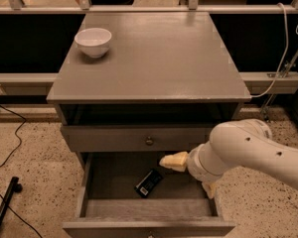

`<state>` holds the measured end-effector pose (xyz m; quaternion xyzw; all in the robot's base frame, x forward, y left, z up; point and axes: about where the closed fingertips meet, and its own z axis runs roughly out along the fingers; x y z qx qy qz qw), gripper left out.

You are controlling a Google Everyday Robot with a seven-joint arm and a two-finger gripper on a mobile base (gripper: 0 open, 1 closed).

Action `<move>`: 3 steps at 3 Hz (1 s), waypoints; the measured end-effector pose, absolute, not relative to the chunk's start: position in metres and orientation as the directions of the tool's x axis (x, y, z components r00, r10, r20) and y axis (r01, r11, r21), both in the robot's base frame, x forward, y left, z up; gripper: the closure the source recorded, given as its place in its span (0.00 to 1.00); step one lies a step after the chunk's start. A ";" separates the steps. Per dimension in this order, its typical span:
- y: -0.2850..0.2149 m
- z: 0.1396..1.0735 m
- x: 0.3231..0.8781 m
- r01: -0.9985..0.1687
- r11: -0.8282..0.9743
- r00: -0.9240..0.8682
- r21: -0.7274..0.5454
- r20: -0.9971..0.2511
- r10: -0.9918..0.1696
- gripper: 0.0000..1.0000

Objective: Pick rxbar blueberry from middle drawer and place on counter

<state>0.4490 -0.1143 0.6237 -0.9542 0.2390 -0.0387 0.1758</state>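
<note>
A: Speckled floor point(30, 148), a grey desk point(154, 58), a white bowl point(93, 41) at its 11 o'clock corner. Where is the bar?

B: The rxbar blueberry point(149, 182) lies flat and tilted in the open middle drawer point(114, 177). The gripper point(187, 176) hangs at its 3 o'clock, jaws spread and holding nothing.

A: How to take it?

B: I think it is light and thin (the wrapper may slip), so pinch across its narrow width, at the middle.
</note>
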 end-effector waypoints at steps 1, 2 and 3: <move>-0.092 0.600 0.451 -0.351 -0.858 0.926 -0.376 -0.001 -0.379 0.00; -0.064 0.569 0.460 -0.266 -0.903 0.955 -0.339 0.036 -0.295 0.00; -0.050 0.533 0.480 -0.280 -0.896 0.956 -0.345 -0.013 -0.294 0.00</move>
